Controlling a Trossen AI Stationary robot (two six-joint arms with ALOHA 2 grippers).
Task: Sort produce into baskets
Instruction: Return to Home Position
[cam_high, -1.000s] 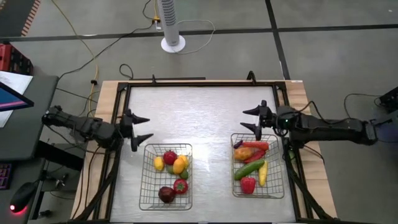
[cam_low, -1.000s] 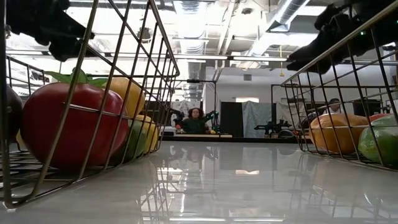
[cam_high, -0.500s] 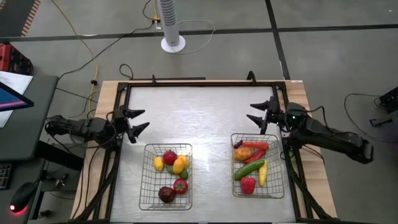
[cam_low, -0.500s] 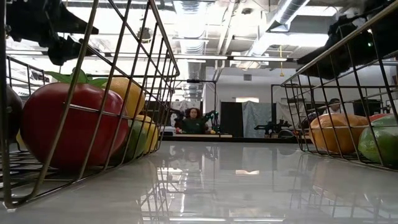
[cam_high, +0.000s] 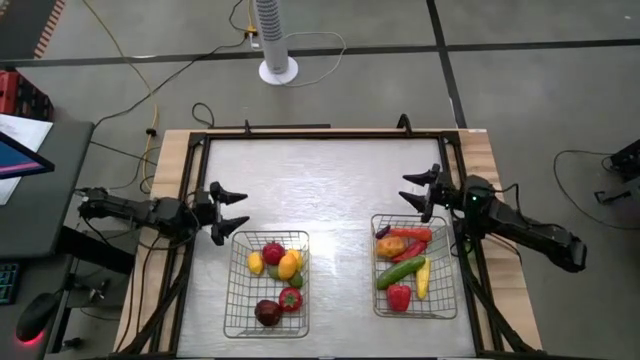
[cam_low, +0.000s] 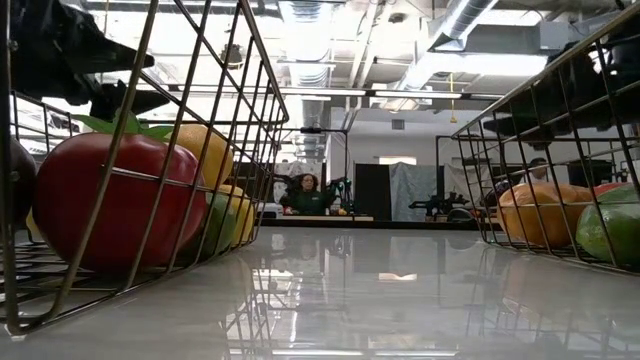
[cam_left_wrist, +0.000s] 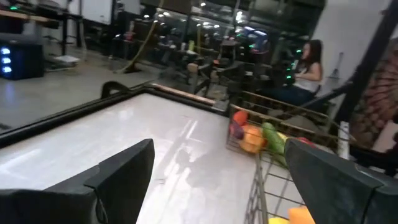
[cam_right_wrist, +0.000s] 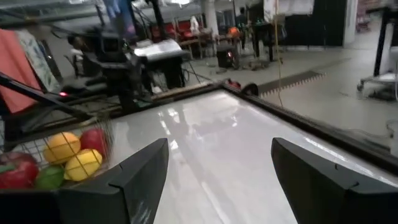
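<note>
**Two Full Baskets on a Shiny Table**

Far to the left, a desk with a bright screen (cam_high: 18, 150) stands beside the table. The left arm lies low along the table's left edge. The left gripper (cam_high: 238, 209) hangs just beside the far left corner of the left basket (cam_high: 240, 312). Its jaws are spread wide and hold nothing.

The left basket sits near the front of the table. Inside it are a red round piece (cam_high: 273, 252), three yellow pieces, two small green ones, another red one and a dark maroon piece (cam_high: 267, 313).

The table (cam_high: 320, 175) is silver and very shiny, with a black frame around it. From the low view it works like a mirror and shows the ceiling lights. Past the table's far end, a white stand (cam_high: 277, 45) and some loose wires are on the grey floor. Deep in the room, a person (cam_low: 305, 192) sits at a desk under big pipes.

The right basket (cam_high: 441, 300) sits near the front too. It holds a green cucumber (cam_high: 400, 271), red chilies (cam_high: 412, 235), an orange piece, a long yellow piece and a red one.

The right gripper (cam_high: 403, 189) hangs just past the basket's far edge. Its jaws are spread apart and hold nothing.
</note>
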